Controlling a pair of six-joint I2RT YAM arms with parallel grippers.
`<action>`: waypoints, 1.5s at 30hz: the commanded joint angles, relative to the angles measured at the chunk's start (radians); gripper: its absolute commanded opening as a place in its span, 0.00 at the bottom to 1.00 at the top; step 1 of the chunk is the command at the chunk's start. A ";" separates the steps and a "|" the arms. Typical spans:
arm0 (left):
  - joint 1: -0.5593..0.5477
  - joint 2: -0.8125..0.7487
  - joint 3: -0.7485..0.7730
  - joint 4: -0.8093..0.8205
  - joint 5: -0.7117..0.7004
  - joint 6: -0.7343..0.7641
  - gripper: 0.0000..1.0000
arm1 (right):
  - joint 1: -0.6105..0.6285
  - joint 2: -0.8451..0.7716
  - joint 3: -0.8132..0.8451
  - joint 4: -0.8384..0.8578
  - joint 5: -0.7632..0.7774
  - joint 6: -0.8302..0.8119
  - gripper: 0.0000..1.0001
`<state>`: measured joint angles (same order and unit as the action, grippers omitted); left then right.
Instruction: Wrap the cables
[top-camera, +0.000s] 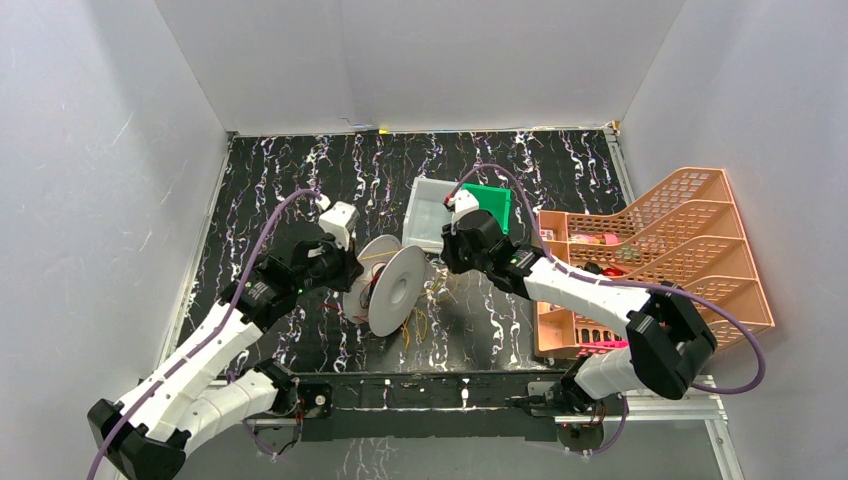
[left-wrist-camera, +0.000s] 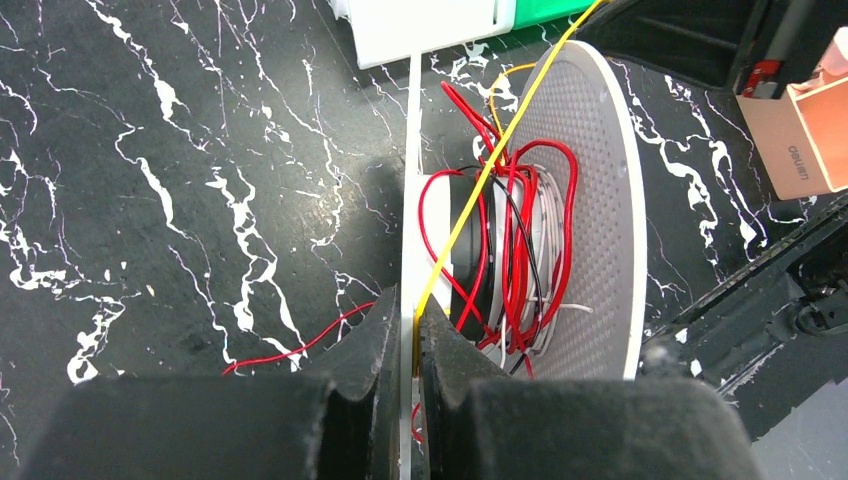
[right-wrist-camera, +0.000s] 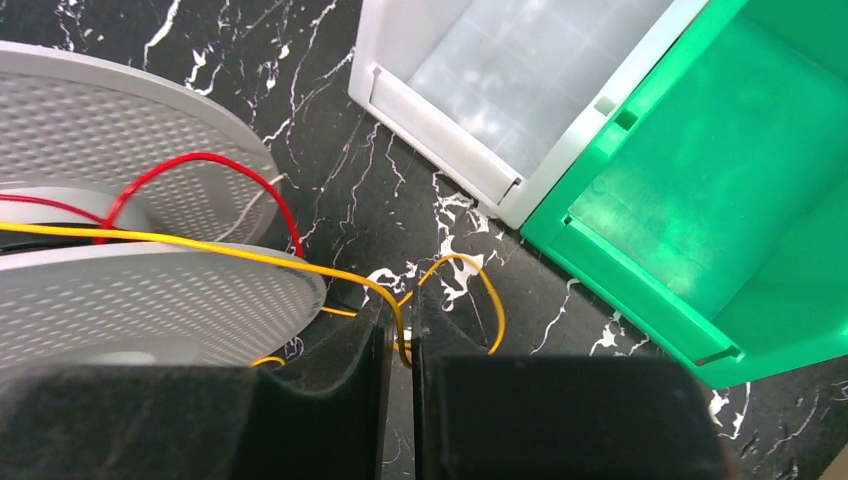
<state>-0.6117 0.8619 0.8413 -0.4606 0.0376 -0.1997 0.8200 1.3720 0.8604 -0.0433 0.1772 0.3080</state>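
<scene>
Near the middle of the bench (top-camera: 270, 180), a little toward its near edge, the white round plastic spool (top-camera: 395, 285) stands on its rim. Red cable (left-wrist-camera: 516, 260) sits around the hub in loose, untidy turns that bulge out rather than lie snug. The thin yellow-orange cable (right-wrist-camera: 200, 245) runs off the hub and over a flange to the right pincer (right-wrist-camera: 400, 335), which is closed to a slit on it. The left pincer (left-wrist-camera: 405, 320) is nearly closed on the spool's flange edge.

More slack lies on the bench toward the near edge, so I judge the wrapping partly done with much left.

Open room lies toward the left edge and far-left corner. The white plastic bin (top-camera: 430, 210) and green plastic bin (top-camera: 495, 205) stand just behind the right pincer. The orange plastic tray rack (top-camera: 660, 250) takes up the right edge, so that side is tight.
</scene>
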 joint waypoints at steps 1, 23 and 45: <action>0.005 -0.047 0.112 -0.005 -0.005 -0.043 0.00 | -0.016 0.012 -0.038 0.061 0.003 0.021 0.18; 0.006 -0.001 0.406 -0.110 -0.002 -0.082 0.00 | -0.021 -0.186 -0.216 0.249 -0.180 0.029 0.49; 0.006 0.107 0.738 -0.222 0.025 -0.028 0.00 | -0.024 -0.019 -0.371 0.828 -0.361 0.029 0.74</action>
<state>-0.6106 0.9737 1.5219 -0.7334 0.0422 -0.2199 0.7994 1.2621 0.4492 0.5667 -0.0975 0.2409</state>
